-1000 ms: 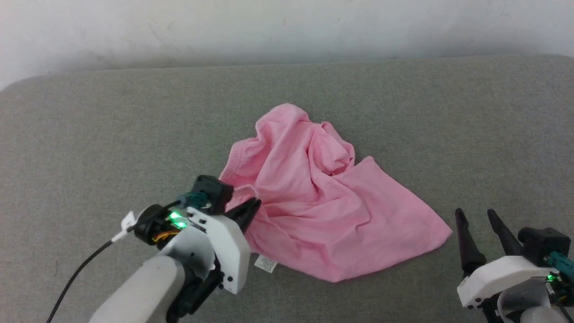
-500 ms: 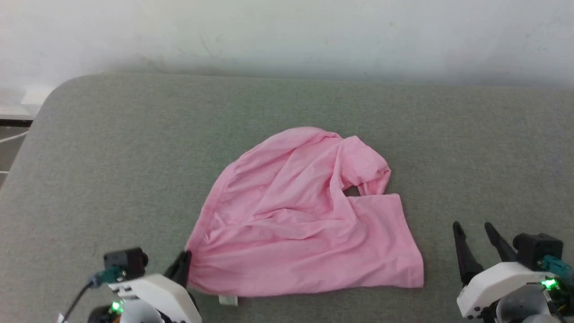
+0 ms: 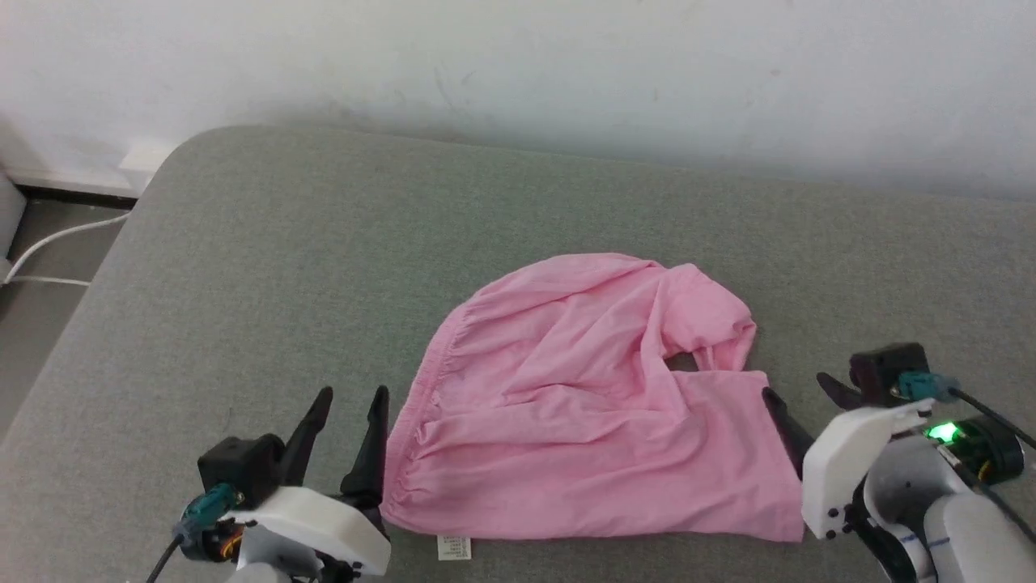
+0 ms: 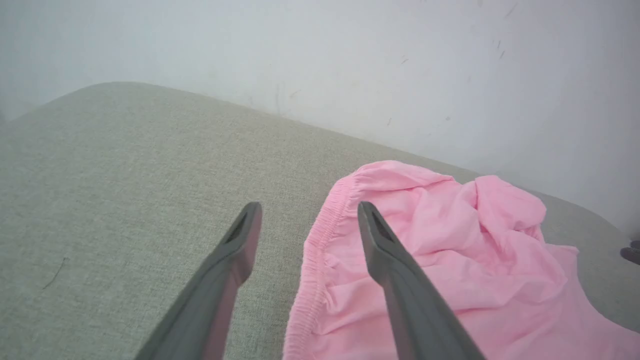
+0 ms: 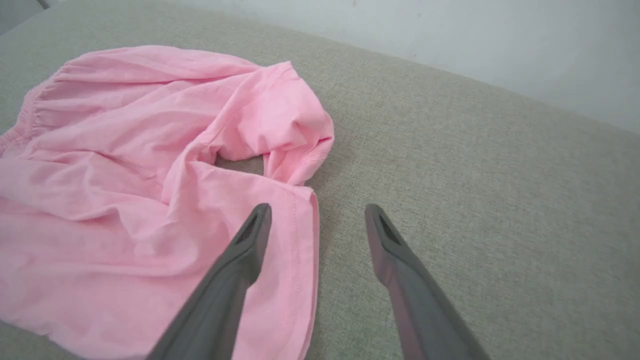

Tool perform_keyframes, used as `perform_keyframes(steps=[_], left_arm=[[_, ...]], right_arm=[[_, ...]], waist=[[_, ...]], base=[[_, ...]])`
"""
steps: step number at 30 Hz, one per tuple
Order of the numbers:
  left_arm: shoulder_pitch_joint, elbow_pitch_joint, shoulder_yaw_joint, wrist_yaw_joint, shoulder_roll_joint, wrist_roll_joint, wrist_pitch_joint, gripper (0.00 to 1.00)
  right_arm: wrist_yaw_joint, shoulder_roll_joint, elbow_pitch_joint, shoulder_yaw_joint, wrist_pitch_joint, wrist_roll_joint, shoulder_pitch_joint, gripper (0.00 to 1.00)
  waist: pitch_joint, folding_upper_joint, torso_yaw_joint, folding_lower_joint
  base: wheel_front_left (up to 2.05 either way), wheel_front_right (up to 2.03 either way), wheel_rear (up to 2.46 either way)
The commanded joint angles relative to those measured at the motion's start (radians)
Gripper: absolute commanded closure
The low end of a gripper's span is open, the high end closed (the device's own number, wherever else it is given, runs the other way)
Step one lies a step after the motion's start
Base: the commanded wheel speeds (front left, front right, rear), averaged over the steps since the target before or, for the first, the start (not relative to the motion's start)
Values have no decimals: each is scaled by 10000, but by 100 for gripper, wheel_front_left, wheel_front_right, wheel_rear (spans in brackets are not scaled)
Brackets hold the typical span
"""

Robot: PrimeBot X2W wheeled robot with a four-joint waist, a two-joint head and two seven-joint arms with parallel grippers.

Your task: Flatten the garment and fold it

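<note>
Left gripper (image 3: pixel 352 397): fingers apart, forearm low at the near edge of the grey worktop (image 3: pixel 243 259), just beside the garment (image 3: pixel 583 421). Right gripper (image 3: pixel 797 390): fingers apart, angled inward at its hem. The garment lies rumpled near that edge. The head view shows its white label (image 3: pixel 453 547). The left wrist view shows the waistband (image 4: pixel 320 240) between the fingers.

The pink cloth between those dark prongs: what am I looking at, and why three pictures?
A two-armed robot is meant to flatten and fold the garment, pink shorts lying rumpled on a grey padded surface. The picture showing both arms comes from a camera on its head; the other two from cameras on its wrists, looking along each gripper's two fingers. The left gripper is open at the gathered waistband, the right gripper open at a leg hem. Neither holds anything.
</note>
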State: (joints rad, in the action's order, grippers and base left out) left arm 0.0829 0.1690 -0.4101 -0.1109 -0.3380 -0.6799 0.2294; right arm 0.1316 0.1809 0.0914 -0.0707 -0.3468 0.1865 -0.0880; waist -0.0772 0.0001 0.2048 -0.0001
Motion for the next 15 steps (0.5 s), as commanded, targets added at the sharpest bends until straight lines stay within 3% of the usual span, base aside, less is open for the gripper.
perform_keyframes(steps=[1, 5, 8, 15], left_arm=[[172, -218, 35, 157, -29, 491, 212, 0], [207, -538, 120, 170, 60, 1275, 308, 0], [114, -903, 409, 280, 435, 1760, 317, 0], [-74, -915, 867, 713, 1184, 2412, 321, 0]], right_arm=[[-9, 311, 110, -416, -629, 295, -443, 0], [-9, 779, 540, -961, -1515, 749, -1097, 0], [-9, 1092, 1154, -1277, -2170, 1099, -1661, 0], [-9, 1281, 2539, -1706, -2706, 1220, -2510, 0]], waist=[[-3, -1, 271, 1], [-90, -1, 506, 1], [-242, -1, 764, 1], [-667, -1, 1191, 1]], base=[[0, 0, 0], [0, 0, 0], [0, 0, 0], [0, 0, 0]])
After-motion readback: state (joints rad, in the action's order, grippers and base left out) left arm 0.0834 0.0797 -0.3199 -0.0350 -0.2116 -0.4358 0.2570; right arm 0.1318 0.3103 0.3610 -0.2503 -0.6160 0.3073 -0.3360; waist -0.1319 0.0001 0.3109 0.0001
